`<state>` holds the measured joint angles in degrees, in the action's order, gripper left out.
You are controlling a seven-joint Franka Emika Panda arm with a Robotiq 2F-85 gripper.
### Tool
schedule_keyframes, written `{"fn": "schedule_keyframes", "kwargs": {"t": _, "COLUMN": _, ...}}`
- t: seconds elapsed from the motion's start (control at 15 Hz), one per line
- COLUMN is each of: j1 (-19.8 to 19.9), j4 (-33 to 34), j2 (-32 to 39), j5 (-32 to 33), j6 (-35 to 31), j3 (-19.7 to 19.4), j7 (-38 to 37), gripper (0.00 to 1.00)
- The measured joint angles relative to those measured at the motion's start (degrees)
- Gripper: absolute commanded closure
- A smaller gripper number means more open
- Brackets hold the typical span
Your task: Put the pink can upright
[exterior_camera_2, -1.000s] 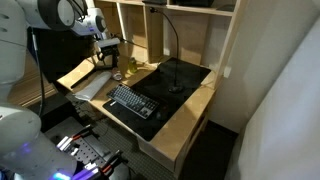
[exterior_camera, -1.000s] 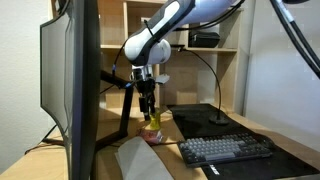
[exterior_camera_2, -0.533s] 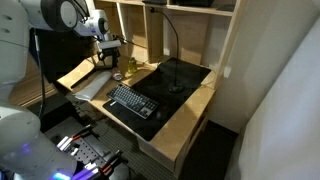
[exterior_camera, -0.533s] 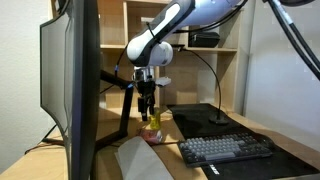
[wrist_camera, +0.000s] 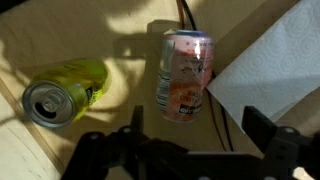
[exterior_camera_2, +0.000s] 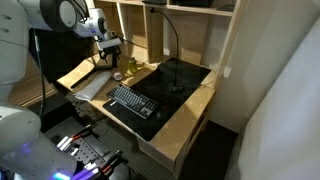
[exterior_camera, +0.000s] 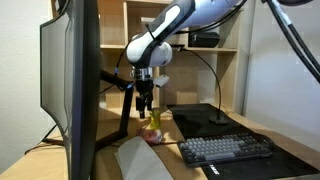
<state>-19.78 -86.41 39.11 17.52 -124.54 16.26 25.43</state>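
While hovering over the small pink metal drink can [wrist_camera: 186,75], lying sideways on the tan wooden desk [wrist_camera: 60,30] beside a yellow-green can [wrist_camera: 65,90], barely budged this past second; holding fingers [wrist_camera: 260,125] wide apart, empty. No grasp yet.

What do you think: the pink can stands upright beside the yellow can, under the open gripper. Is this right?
No. The pink can lies on its side, not upright; the wrist view shows it. It is indeed beside the yellow can, under the open gripper.
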Motion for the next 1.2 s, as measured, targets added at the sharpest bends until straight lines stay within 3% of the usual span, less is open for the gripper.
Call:
{"fn": "schedule_keyframes", "kwargs": {"t": 0.27, "j1": -0.5, "j4": 0.01, "j2": -0.02, "j5": -1.35, "j6": 2.63, "j3": -0.15, "j7": -3.81, "gripper": 0.0}}
{"fn": "schedule_keyframes", "kwargs": {"t": 0.73, "j1": -0.56, "j4": 0.04, "j2": 0.26, "j5": -3.28, "j6": 0.96, "j3": 0.11, "j7": -3.78, "gripper": 0.0}}
{"fn": "schedule_keyframes", "kwargs": {"t": 1.2, "j1": -1.35, "j4": 7.8, "j2": 8.4, "j5": -3.79, "j6": 6.6, "j3": -0.19, "j7": -3.83, "gripper": 0.0}}
